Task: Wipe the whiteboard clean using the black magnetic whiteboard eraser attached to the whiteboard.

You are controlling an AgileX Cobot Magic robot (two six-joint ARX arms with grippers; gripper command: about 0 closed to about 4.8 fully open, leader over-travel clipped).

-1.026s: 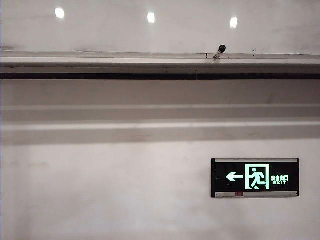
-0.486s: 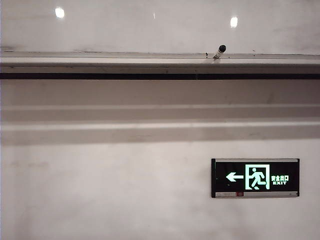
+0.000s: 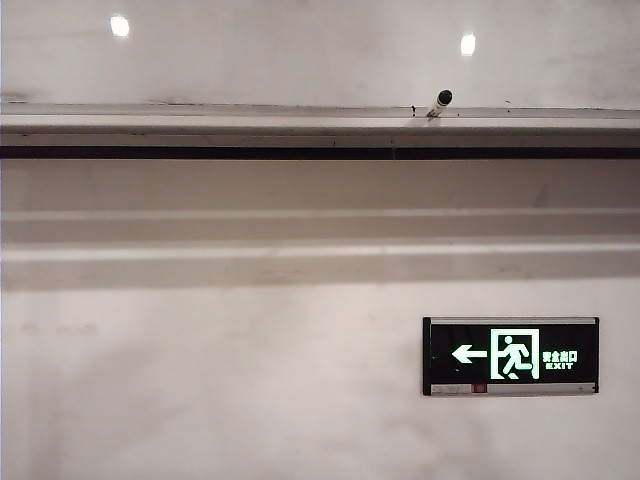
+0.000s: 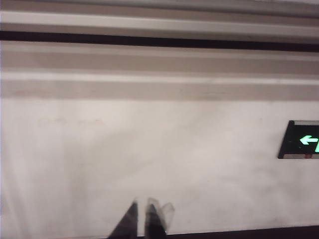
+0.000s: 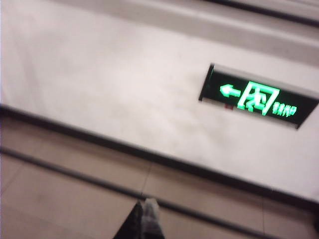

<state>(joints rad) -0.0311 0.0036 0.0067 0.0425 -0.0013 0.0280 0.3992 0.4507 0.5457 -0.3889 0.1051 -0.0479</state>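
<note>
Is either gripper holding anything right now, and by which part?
Nothing is held: the left gripper and right gripper are both shut and empty, facing the wall.

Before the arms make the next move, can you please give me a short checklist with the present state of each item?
1. Black eraser located: not ok, no view shows it.
2. Whiteboard in sight: ok, exterior view only.
3. Left gripper empty and shut: ok, low by the wall.
4. Right gripper empty and shut: ok, above the floor.
5. Marker on the tray rail, apart from both grippers: ok.
6. Board clean: cannot tell.
</note>
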